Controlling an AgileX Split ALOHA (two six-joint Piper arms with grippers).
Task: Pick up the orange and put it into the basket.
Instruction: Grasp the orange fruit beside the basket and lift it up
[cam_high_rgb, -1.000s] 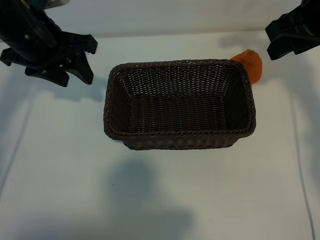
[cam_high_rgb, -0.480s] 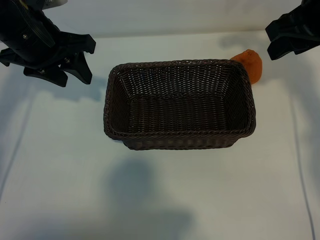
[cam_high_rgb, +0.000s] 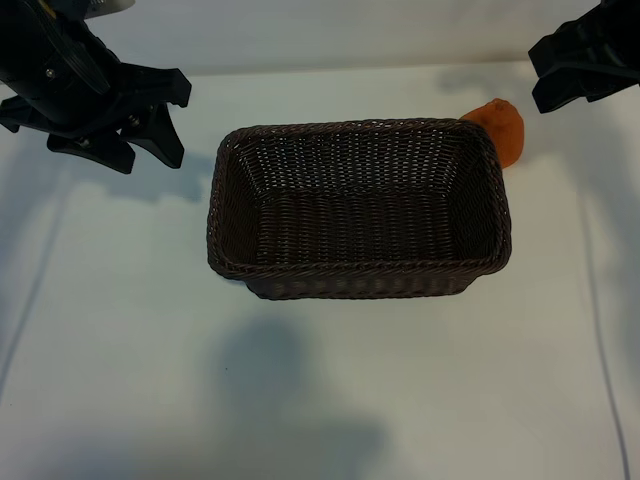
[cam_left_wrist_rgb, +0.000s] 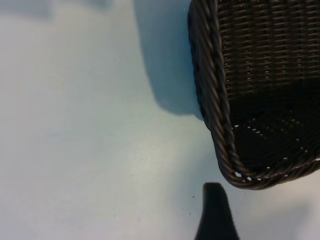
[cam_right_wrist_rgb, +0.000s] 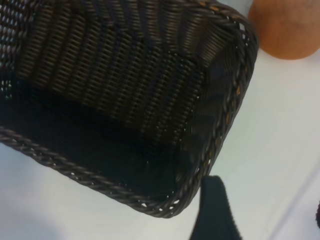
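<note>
Hiding part of the orange, the basket sits between both open tools.

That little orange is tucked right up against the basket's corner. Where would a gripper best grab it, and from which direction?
Probably from above, across its round middle. The orange sits on the table against the basket rim's far right corner, so that side is blocked; its top and the sides away from the wicker are free. The right gripper, open and nearest, could come straight down with fingers placed clear of the rim. The left gripper hangs far off.
</note>
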